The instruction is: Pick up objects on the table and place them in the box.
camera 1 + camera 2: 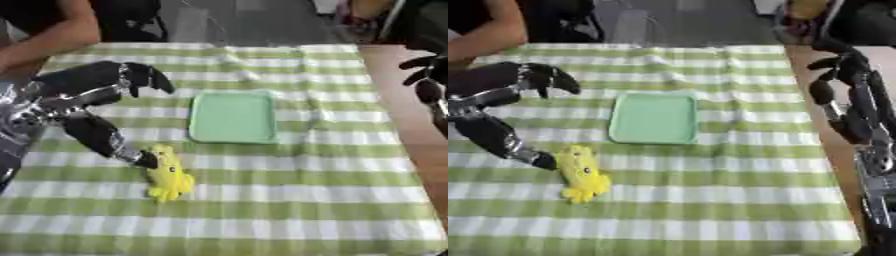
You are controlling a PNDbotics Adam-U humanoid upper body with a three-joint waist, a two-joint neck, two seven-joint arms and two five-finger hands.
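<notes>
A yellow soft toy (169, 175) lies flat on a surface covered by a green and white checked cloth (289, 200), toward the left of the middle. Its rounded upper end points away from the robot and its lobed lower end points toward the near edge.

Hovering above the toy's upper left side is the thumb tip of the robot's left hand (87, 95). This black hand comes in from the left edge, palm turned toward the middle of the surface. Its fingers (144, 75) are spread well apart from the thumb: they arch over the cloth higher up, curling slightly downward at the tips, while the thumb stretches down toward the toy. Nothing is gripped between them.

Just right of the hand, and beyond the toy, sits a shallow pale green box (234, 117), square with rounded corners, lying flat on the cloth and apart from the toy.

The robot's right hand (842, 85) hangs at the far right, over the bare wooden edge beside the cloth. Its fingers are relaxed and slightly bent, holding nothing.

A person's bare arm (61, 30) rests at the far left corner of the surface.
</notes>
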